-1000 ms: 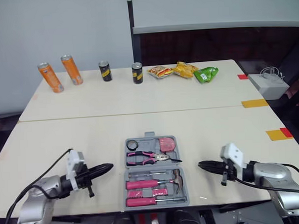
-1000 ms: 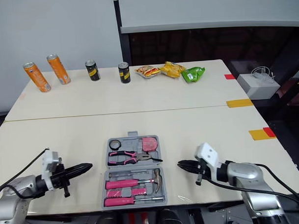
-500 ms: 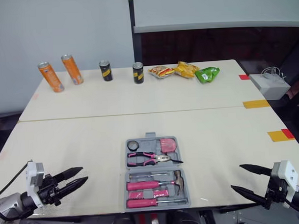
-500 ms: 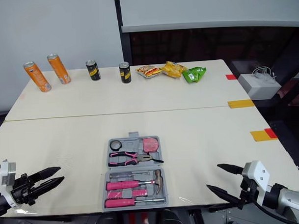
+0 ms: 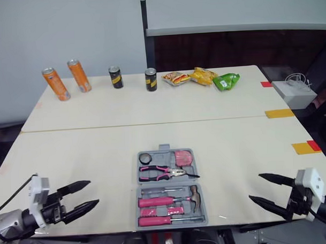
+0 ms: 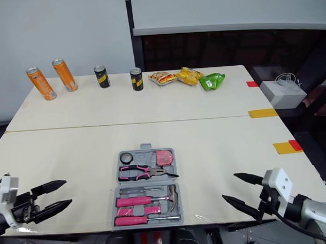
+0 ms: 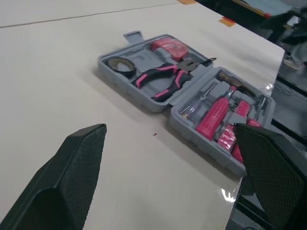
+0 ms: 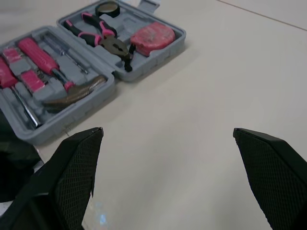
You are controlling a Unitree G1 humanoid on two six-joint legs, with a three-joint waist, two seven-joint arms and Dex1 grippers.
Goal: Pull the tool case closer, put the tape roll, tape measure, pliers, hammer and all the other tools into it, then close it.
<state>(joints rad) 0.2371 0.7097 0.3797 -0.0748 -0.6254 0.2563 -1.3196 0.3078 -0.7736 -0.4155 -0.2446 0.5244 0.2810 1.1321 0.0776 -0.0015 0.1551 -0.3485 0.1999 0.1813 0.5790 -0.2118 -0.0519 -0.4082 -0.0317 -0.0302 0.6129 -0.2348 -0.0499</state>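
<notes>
**Both arms low at the near edge, case open between them**

Nearest us, the left gripper (image 5: 93, 192) and the right gripper (image 5: 255, 187) sit low at the table's (image 5: 89, 151) near edge. Each points inward with its fingers spread wide and empty.

Between them the one tool case (image 5: 161, 156) lies open flat, its long axis running near to far. The hammer (image 5: 165, 199) lies crosswise in the near half, head to the right. The far half holds the pliers (image 5: 162, 171), nose to the right, the tape roll (image 5: 145, 158) and the tape measure (image 5: 181, 157).

Farther off stand two orange cans (image 5: 55, 83), two dark cans (image 5: 115, 77) and three snack bags (image 5: 202, 75).
</notes>
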